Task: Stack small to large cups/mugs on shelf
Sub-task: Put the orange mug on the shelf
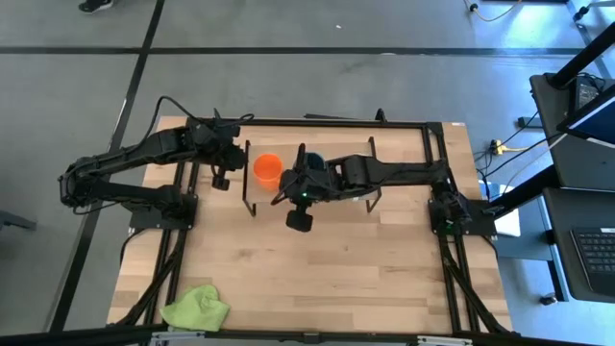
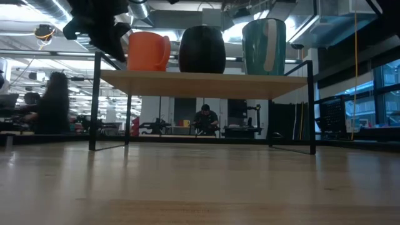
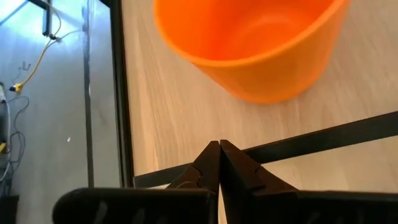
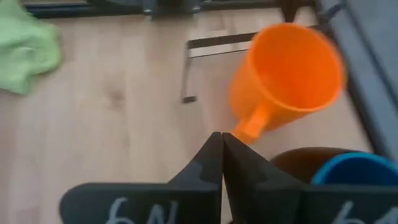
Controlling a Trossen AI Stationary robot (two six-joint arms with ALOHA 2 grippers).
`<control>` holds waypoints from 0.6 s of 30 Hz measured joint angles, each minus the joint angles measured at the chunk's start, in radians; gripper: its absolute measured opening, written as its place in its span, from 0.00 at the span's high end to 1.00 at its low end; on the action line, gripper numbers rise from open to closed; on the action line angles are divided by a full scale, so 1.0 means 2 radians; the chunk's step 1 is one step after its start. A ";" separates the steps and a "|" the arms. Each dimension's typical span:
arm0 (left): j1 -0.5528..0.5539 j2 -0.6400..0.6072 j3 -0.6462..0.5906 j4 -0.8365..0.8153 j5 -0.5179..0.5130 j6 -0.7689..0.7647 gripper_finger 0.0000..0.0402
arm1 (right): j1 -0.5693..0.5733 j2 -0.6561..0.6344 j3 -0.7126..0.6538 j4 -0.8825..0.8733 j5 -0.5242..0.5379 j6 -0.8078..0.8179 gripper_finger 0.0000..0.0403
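The orange mug (image 2: pixel 149 51) is standing upright at the left end of the shelf (image 2: pixel 203 84), with the dark blue mug (image 2: pixel 202 49) just beside it in the middle and the larger teal mug (image 2: pixel 264 47) at the right end, all three sitting in a row on the light-wood board. The shelf is resting on thin black wire legs at the far side of the wooden table (image 1: pixel 317 269). The left gripper (image 3: pixel 219 163) is hovering just beside the orange mug at the shelf's left end, its fingers pressing together and holding nothing. The right gripper (image 4: pixel 222 152) is hanging over the middle of the shelf, above the blue mug, its fingers likewise meeting at the tips with nothing between them; its arm is covering the teal mug from above. A lime-green cloth (image 1: pixel 196 308) is lying crumpled at the near left corner of the table, well apart from the shelf. In the room beyond, a person (image 2: pixel 205 121) is sitting behind the shelf, blurred.
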 joint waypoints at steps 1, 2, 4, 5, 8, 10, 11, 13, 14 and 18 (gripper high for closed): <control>0.000 0.000 0.000 0.000 -0.004 0.000 1.00 | 0.000 0.000 0.000 0.000 0.010 -0.006 0.97; 0.000 0.000 0.000 -0.001 -0.008 0.000 0.99 | -0.001 0.000 0.000 0.000 0.018 -0.011 0.97; 0.000 0.000 0.000 -0.002 -0.008 0.000 0.99 | -0.001 0.003 0.000 -0.002 0.026 -0.014 0.97; 0.000 0.000 0.000 -0.001 -0.008 0.000 0.99 | -0.002 0.005 0.000 -0.004 0.027 -0.014 0.97; 0.000 0.000 0.000 -0.001 -0.008 0.000 1.00 | -0.004 0.013 0.000 -0.012 0.018 -0.012 0.99; 0.000 0.000 0.000 0.000 -0.008 0.001 1.00 | -0.004 0.019 0.000 -0.012 0.011 -0.008 0.99; 0.001 0.000 0.000 0.001 -0.008 0.005 0.99 | -0.004 0.022 0.000 -0.012 0.008 0.000 0.99; 0.005 0.001 0.000 0.005 -0.008 0.009 0.99 | -0.004 0.029 0.000 -0.012 0.007 0.013 0.99; 0.008 0.001 0.000 0.007 -0.008 0.009 0.99 | -0.004 0.031 0.000 -0.012 0.007 0.015 0.99; 0.019 0.001 0.000 0.015 -0.002 0.012 1.00 | -0.004 0.032 0.000 -0.011 0.028 0.027 0.99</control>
